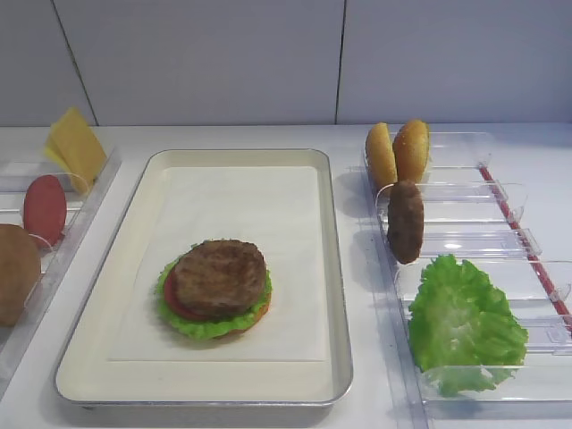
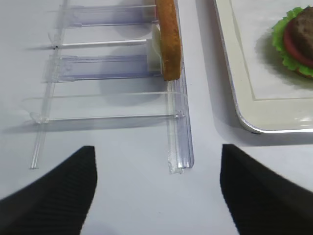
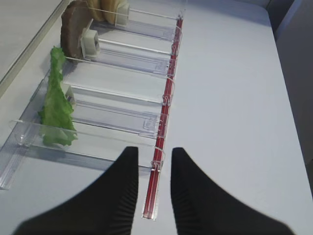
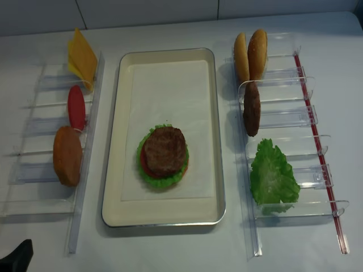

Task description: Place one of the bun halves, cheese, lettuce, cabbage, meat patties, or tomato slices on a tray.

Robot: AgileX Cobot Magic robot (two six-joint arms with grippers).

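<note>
I see my right pincer [image 3: 152,161] nearly clenched, holding nothing, at the worktop's near right edge; lettuce [image 3: 56,105] stands edge-on in the rack ahead-left, so right arm's nearer.

Neither arm shows in the front high view; the overhead view catches only a dark corner of the left gripper [image 4: 16,252] at its bottom edge. In both wrist views the finger bases run off the bottom edge.

The left rack [image 1: 67,232] is cut by the left edge of the front view, and the orange bun half [image 1: 15,273] in it is partly out of picture.

On the tray [image 1: 335,295], the patty [image 1: 219,277] covers most of the tomato slice [image 1: 172,299] and lettuce [image 1: 206,326]; whatever lies beneath shows only as an orange sliver.

The left wrist view clips this stack [image 2: 298,41] at its right edge. The right wrist view clips the bun halves [image 3: 110,10] at its top edge.
</note>
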